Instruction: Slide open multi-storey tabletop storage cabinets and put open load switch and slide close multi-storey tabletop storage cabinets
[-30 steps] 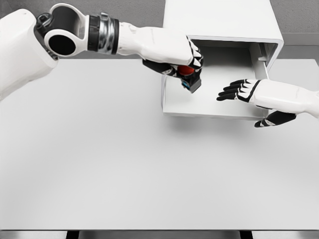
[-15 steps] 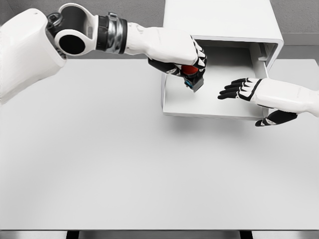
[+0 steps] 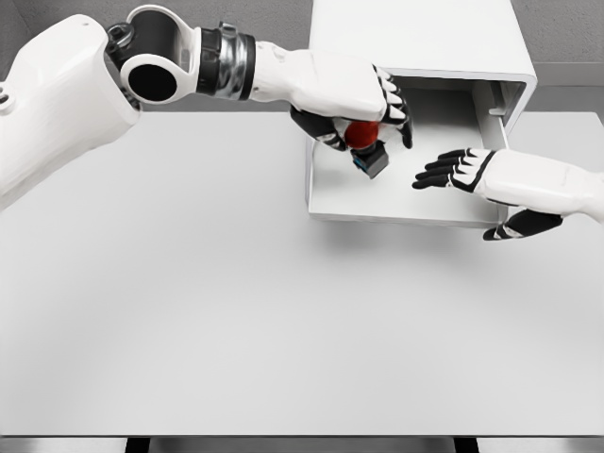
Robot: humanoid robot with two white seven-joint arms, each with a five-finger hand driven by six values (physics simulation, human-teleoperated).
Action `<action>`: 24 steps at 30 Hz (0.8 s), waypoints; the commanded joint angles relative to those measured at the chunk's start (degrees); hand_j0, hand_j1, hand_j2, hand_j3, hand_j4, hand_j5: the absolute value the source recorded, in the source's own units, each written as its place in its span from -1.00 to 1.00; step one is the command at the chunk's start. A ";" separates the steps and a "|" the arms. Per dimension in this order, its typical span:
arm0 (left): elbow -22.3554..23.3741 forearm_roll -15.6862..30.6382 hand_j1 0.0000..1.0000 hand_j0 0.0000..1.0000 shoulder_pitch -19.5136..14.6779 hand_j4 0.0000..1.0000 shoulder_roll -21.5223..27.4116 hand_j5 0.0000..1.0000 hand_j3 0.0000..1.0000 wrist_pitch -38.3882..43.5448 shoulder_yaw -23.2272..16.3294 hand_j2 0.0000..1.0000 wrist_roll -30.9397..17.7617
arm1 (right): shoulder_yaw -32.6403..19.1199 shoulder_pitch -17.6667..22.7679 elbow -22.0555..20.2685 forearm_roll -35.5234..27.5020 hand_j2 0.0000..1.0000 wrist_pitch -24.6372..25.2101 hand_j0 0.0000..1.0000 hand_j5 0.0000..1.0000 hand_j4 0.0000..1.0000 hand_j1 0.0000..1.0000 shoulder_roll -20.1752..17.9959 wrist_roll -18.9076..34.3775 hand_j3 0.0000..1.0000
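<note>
Head view: a white box-shaped tabletop storage cabinet [image 3: 415, 38] stands at the far edge of the plain white desk [image 3: 189, 311], right of the middle, with its shallow white drawer [image 3: 396, 193] slid out toward the near edge. The left hand [image 3: 363, 113], on a white arm reaching in from the far left corner, has opened its fingers around a small load switch with a red round knob and a dark blue-edged body [image 3: 366, 149], letting it go at the drawer's left part, tilted. The right hand [image 3: 462, 172] comes in from the right edge and hovers over the drawer's right side, its black fingers [image 3: 432, 175] stretched out flat and holding nothing, thumb hanging below near the drawer's front corner.
</note>
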 commanded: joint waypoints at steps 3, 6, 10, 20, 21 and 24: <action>0.01 0.63 1.00 1.00 0.09 1.00 0.00 1.00 1.00 0.15 0.51 1.00 0.22 | -0.04 0.00 -0.01 -0.40 1.00 0.10 1.00 1.00 1.00 1.00 -0.07 -0.03 1.00; -0.17 0.98 1.00 1.00 0.18 1.00 -0.08 1.00 1.00 0.15 0.77 1.00 0.31 | -0.04 0.00 -0.01 -0.40 1.00 0.10 1.00 1.00 1.00 1.00 -0.07 -0.03 1.00; -2.19 2.74 1.00 1.00 0.53 1.00 -0.08 1.00 1.00 0.15 1.04 1.00 0.40 | -0.04 0.00 -0.01 -0.40 1.00 0.10 1.00 1.00 1.00 1.00 0.01 -0.03 1.00; -19.06 12.32 1.00 1.00 1.76 1.00 12.74 1.00 1.00 0.15 1.13 1.00 0.40 | 0.05 0.09 -0.01 -0.40 1.00 0.10 1.00 1.00 1.00 1.00 0.10 -0.12 1.00; -20.82 13.99 1.00 1.00 2.81 1.00 15.73 1.00 1.00 0.15 2.79 1.00 0.40 | 0.05 0.09 -0.01 -0.40 1.00 0.10 1.00 1.00 1.00 1.00 0.10 -0.12 1.00; -22.67 18.47 1.00 1.00 15.81 1.00 26.45 1.00 1.00 0.15 16.32 1.00 0.84 | 0.13 0.09 -0.01 -0.40 1.00 0.10 1.00 1.00 1.00 1.00 0.10 -0.12 1.00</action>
